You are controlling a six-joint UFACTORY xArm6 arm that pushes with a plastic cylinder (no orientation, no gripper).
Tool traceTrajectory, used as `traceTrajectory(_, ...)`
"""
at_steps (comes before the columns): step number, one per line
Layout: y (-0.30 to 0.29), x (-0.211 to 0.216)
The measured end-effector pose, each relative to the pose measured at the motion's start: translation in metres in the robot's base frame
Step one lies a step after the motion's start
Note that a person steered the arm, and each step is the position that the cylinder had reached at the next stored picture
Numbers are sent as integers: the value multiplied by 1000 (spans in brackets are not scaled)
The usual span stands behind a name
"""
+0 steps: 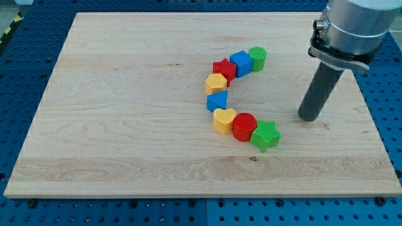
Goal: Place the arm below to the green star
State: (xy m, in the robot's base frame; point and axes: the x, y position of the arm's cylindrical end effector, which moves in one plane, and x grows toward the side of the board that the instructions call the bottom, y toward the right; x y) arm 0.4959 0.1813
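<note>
Entry: rod tip standing up and to the right of the green star, approach not yet made.

Item held: none; the arm carried no hand, only a straight dark rod, so no open or closed state applied. My tip (308, 117) rested on the pale wooden desk (125, 125), apart from every block. Task piece: green star-shaped block (266, 135), at the lower right end of a curved row, touching a red cylinder block (244, 126); then a yellow heart block (223, 120), blue block (217, 100), yellow block (215, 83), red block (224, 68), blue cube (240, 63) and green cylinder (257, 58). Handling note, as judgement: the tip should have swung wide round the star's right side toward the view's bottom, then come in under it, stopping short of contact so the row stayed undisturbed.
</note>
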Motion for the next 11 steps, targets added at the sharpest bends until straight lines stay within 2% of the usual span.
traceTrajectory(4,-6,61)
traceTrajectory(6,-6,63)
traceTrajectory(8,-24,101)
traceTrajectory(9,-46,108)
traceTrajectory(10,-99,108)
traceTrajectory(11,-132,93)
